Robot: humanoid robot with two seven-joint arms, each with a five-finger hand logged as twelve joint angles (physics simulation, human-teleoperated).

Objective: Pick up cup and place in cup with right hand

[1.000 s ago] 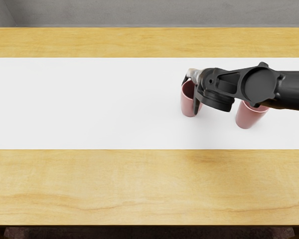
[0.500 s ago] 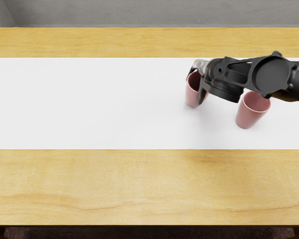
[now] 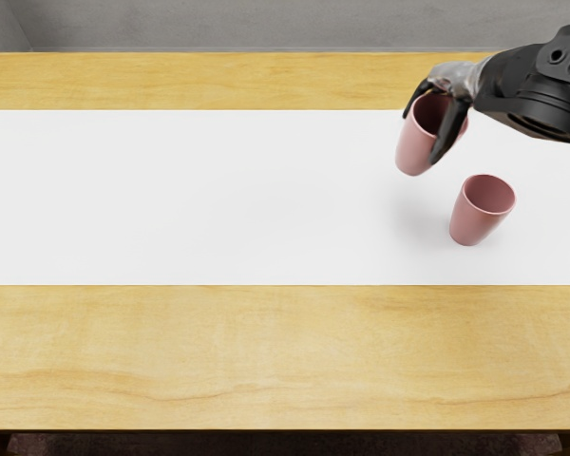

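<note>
- Two cups are seen, alike in colour and form: a held cup (image 3: pixel 415 148) and a standing cup (image 3: pixel 476 215).
- The held cup is gripped by the right hand (image 3: pixel 462 82), its dark fingers (image 3: pixel 447 132) being partly curled, with one laid down the near side and another hooked at the far left of the rim.
- It is raised off the white strip (image 3: pixel 218 190), and a soft shadow is cast beneath.
- Its wall is coloured a dusty, muted pink, smooth and unpatterned, narrowed from a round mouth to a smaller base; the inside is shaded a deep maroon.
- Its mouth is partly covered by the hand, and its base is pointed down and leftward in the view.
- Below the hand in the view and slightly right, the standing cup is set upright on the strip, apart from the held one, its round rim fully exposed.
- Beyond the strip, wooden table (image 3: pixel 266 347) is shown on both sides.
</note>
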